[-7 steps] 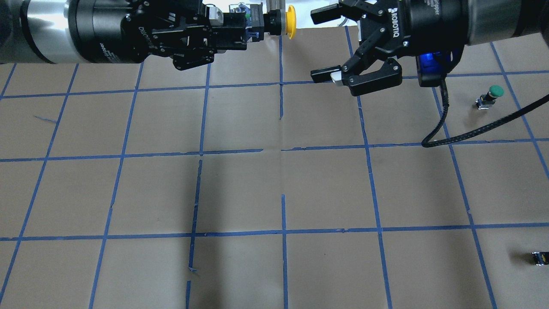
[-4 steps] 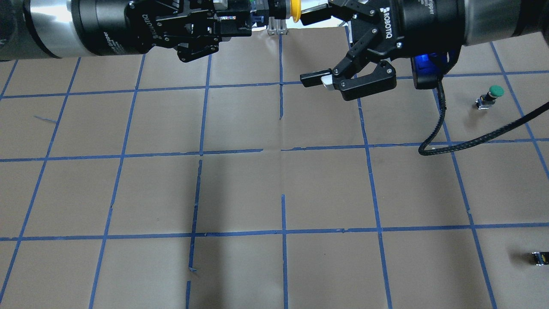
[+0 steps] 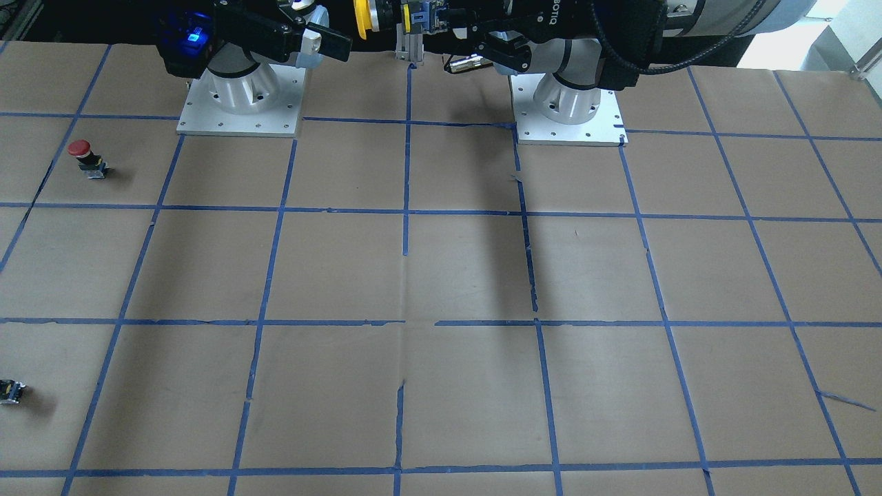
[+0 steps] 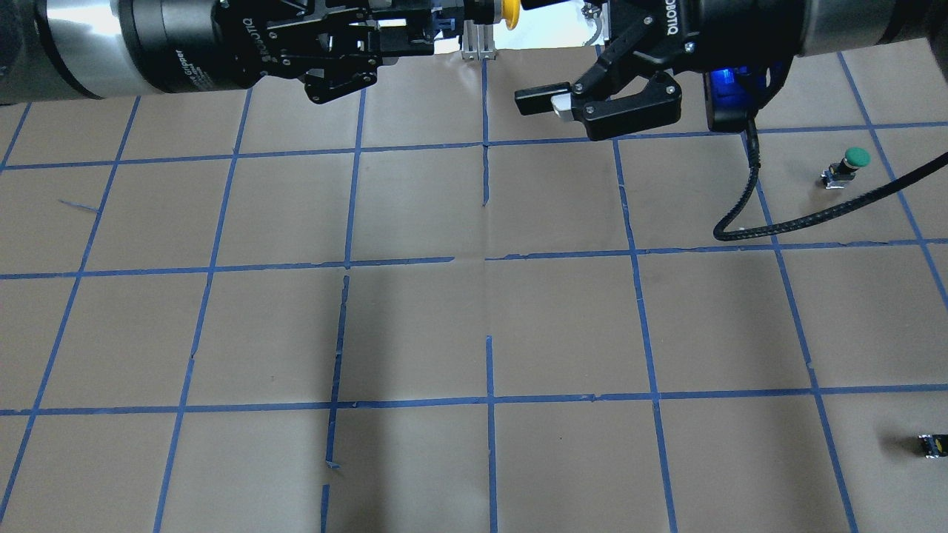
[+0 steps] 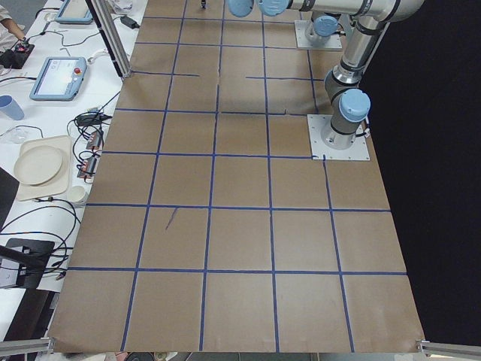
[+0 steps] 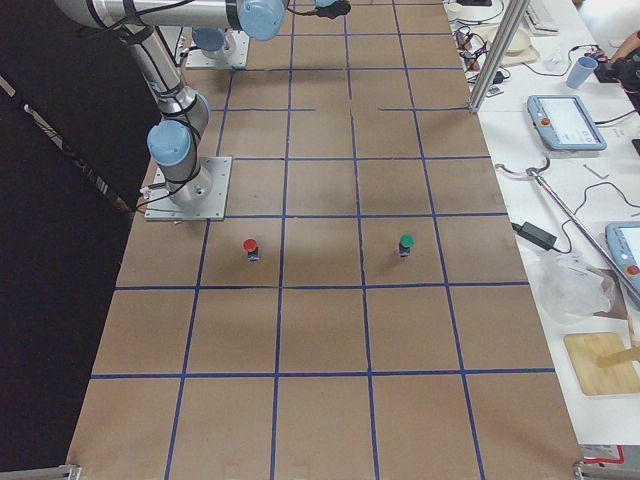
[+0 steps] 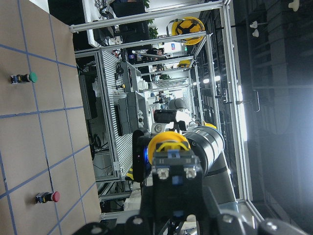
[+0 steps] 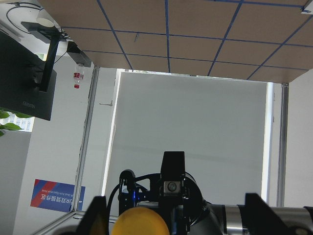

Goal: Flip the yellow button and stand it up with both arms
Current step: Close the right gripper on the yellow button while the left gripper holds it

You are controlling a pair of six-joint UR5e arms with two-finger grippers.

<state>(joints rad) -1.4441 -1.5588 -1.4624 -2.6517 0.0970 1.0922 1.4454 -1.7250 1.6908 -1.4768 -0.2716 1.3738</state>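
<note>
My left gripper point(image 4: 433, 31) is shut on the black-and-grey body of the yellow button point(image 4: 509, 12). It holds the button level, high over the table's far edge, with the cap towards the right arm. My right gripper point(image 4: 537, 52) is open, with its fingertips near the yellow cap and not touching it. In the front-facing view the cap point(image 3: 360, 17) sits between the left gripper point(image 3: 448, 21) and the right gripper point(image 3: 324, 24). The right wrist view shows the cap point(image 8: 142, 220) just beyond its spread fingers point(image 8: 98, 215). The left wrist view shows the button point(image 7: 168, 144) end-on.
A green-capped button point(image 4: 852, 164) stands on the right side of the brown table. A red-capped button point(image 3: 86, 157) stands near the right arm's base plate point(image 3: 241, 117). The red-capped button's body shows at the right edge of the top view. A black cable point(image 4: 778, 226) hangs from the right wrist.
Both grippers have moved towards the far edge. The right gripper has come left, so its open fingers are now near the yellow cap. The left gripper still holds the button.
</note>
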